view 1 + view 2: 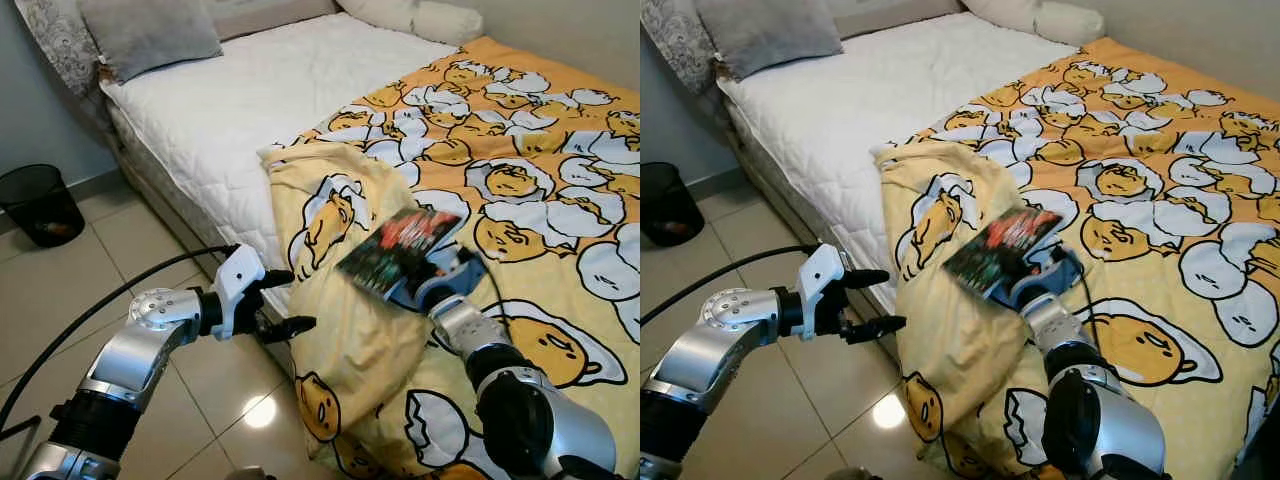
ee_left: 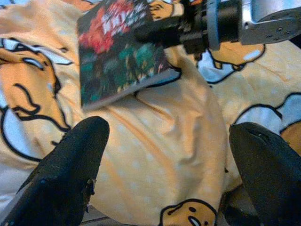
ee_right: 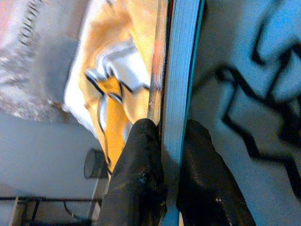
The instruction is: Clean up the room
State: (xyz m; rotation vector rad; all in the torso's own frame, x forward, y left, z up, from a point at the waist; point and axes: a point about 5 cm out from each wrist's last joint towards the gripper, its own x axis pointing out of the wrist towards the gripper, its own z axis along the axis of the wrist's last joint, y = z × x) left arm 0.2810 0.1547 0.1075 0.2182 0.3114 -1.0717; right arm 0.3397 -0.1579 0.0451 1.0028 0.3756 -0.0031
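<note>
Right pincer (image 3: 170,155) pinches book (image 1: 398,252) above duvet (image 1: 520,150) on bed (image 1: 230,100). Left pincer (image 1: 285,300) spread, beside bed edge.

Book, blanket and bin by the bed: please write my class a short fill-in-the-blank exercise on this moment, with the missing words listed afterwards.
1. The right gripper is shut on the edge of a ____.
2. The left gripper hovers beside the bed with its fingers ____.
3. The book is held above a yellow ____ printed with cartoon eggs.
4. The black wastebasket stands on the ____ floor near the grey pillow.

Missing words: book; open; blanket; tiled
</note>
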